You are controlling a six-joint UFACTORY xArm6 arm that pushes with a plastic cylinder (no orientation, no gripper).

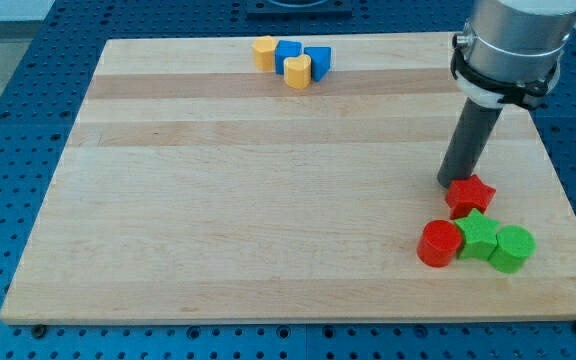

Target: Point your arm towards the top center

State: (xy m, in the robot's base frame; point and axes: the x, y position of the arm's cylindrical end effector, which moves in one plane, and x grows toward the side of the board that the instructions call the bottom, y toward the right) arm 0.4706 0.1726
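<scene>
My tip beside red star block

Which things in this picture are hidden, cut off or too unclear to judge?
- My tip: its very end sits just above the red star; contact cannot be judged.
- Arm: cut off by the view's top edge.
- Green star: partly covered by the red cylinder and green cylinder.
- Two blue blocks: partly behind the yellow blocks; shapes unclear.
</scene>
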